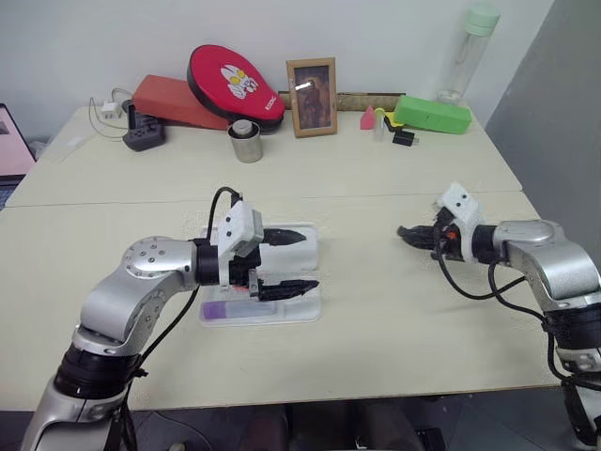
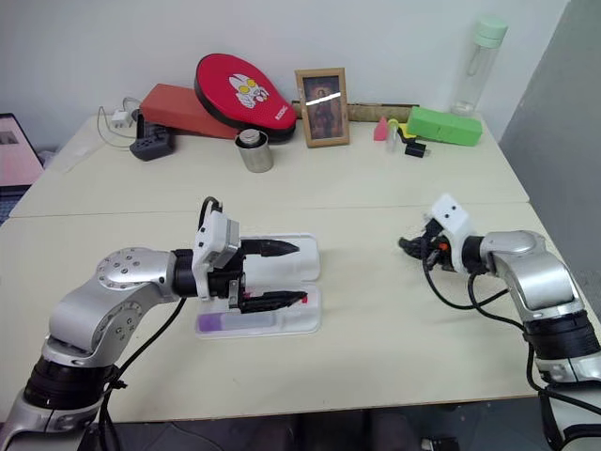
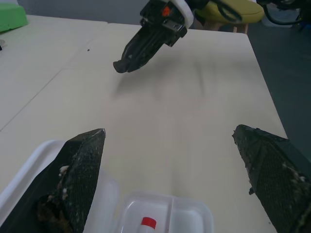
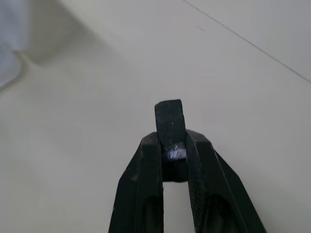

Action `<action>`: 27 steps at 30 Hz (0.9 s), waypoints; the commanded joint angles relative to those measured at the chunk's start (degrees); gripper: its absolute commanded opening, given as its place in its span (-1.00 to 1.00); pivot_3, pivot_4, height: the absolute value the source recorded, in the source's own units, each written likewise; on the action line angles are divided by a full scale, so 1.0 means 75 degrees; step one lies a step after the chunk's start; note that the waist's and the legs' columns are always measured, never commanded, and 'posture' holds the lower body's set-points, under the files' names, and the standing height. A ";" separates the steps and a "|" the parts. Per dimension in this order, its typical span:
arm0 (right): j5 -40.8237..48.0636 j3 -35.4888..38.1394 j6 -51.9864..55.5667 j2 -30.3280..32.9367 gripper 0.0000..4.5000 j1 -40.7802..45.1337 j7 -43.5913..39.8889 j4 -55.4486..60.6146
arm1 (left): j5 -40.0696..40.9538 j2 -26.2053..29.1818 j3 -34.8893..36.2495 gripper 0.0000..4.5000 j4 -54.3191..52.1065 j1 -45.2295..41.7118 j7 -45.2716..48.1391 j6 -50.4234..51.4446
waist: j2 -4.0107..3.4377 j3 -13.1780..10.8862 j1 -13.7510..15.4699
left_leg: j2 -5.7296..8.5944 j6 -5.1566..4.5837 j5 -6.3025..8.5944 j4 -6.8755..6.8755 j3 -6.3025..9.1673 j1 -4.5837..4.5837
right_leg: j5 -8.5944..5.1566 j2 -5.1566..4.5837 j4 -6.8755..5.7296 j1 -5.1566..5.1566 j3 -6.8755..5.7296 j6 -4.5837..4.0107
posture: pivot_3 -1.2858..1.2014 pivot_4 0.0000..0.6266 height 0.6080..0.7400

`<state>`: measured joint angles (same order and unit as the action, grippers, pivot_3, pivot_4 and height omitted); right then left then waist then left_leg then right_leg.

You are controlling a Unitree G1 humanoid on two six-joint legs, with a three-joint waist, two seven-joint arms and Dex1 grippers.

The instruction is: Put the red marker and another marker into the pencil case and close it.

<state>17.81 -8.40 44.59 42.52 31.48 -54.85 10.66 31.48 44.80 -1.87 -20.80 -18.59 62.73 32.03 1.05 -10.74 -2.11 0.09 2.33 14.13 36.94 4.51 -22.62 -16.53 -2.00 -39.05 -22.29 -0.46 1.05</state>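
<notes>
The white pencil case (image 1: 302, 310) lies open on the table left of centre. The purple marker (image 1: 225, 308) rests along the near side of its tray. The red marker's red end (image 3: 148, 223) shows in a tray compartment in the left wrist view. My left gripper (image 1: 310, 260) hovers well above the case, open, with nothing between its fingers. My right gripper (image 1: 406, 232) is off to the right, above bare table and pointing toward the case. It is shut on a small black cap-like piece (image 4: 170, 119) that sticks out past its fingertips.
Along the back edge stand a green box (image 1: 432, 114), a photo frame (image 1: 312, 97), a metal cup (image 1: 246, 141), a red padded disc (image 1: 235, 85), a power strip (image 1: 143, 136) and a clear bottle (image 1: 470, 52). Bare table separates the two grippers.
</notes>
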 commanded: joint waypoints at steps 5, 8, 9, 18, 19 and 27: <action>-0.0382 -0.2000 0.0212 -0.1318 -0.86 0.0262 0.0487 0.1078 | 0.0291 0.1110 0.1282 1.00 -0.0157 0.0857 0.0754 -0.0148 | 0.0007 0.0004 0.0042 | 0.0007 0.0001 -0.0001 0.0003 0.0009 -0.0004 | 0.0000 0.0017 -0.0002 0.0005 -0.0012 -0.0001 | 0.03 -0.52 1.00; -0.0606 -0.2376 0.0105 -0.1743 -0.86 0.0479 0.0573 0.0708 | 0.0390 0.1375 0.1670 1.00 -0.0147 0.1073 0.0840 -0.0118 | 0.0005 0.0003 0.0043 | 0.0007 0.0001 -0.0001 0.0003 0.0014 -0.0004 | 0.0000 0.0016 -0.0003 0.0000 -0.0012 0.0000 | 0.03 -0.52 1.00; -0.0636 -0.2463 0.0081 -0.1871 -0.86 0.0556 0.0558 0.0587 | 0.0430 0.1457 0.1792 1.00 -0.0169 0.1156 0.0862 -0.0077 | 0.0005 0.0003 0.0060 | 0.0007 0.0001 -0.0001 0.0003 0.0013 -0.0005 | 0.0000 0.0015 -0.0001 0.0000 -0.0013 0.0000 | 0.03 -0.52 1.00; -0.0837 -0.2908 -0.0037 -0.2332 -0.86 0.0876 0.0369 0.0193 | 0.0641 0.1569 0.2154 1.00 -0.0553 0.1413 0.0551 0.0244 | 0.0005 0.0003 0.0049 | 0.0018 0.0001 0.0000 0.0002 0.0017 -0.0006 | 0.0001 -0.0004 -0.0001 -0.0001 -0.0013 0.0001 | 0.03 -0.52 1.00; -0.0859 -0.2976 -0.0036 -0.2362 -0.86 0.0874 0.0345 0.0213 | 0.0682 0.1565 0.2169 1.00 -0.0623 0.1443 0.0505 0.0289 | 0.0005 0.0003 0.0047 | 0.0018 0.0001 0.0000 0.0002 0.0017 -0.0006 | 0.0001 -0.0003 -0.0001 -0.0001 -0.0012 0.0001 | 0.03 -0.52 1.00; -0.0961 -0.3381 -0.0016 -0.2549 -0.86 0.0761 0.0280 0.0319 | 0.0770 0.1586 0.2176 1.00 -0.0749 0.1438 0.0309 0.0417 | 0.0005 0.0003 0.0042 | 0.0017 0.0001 0.0000 0.0002 0.0017 -0.0003 | 0.0001 -0.0001 -0.0004 -0.0001 -0.0013 0.0001 | 0.03 -0.52 1.00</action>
<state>10.61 -33.64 45.12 23.84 36.92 -52.48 11.04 36.09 56.06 12.89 -24.93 -7.46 65.47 34.98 1.09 -10.72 -1.79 0.21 2.34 14.12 36.95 4.64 -22.65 -16.53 -2.01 -39.08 -22.30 -0.56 1.05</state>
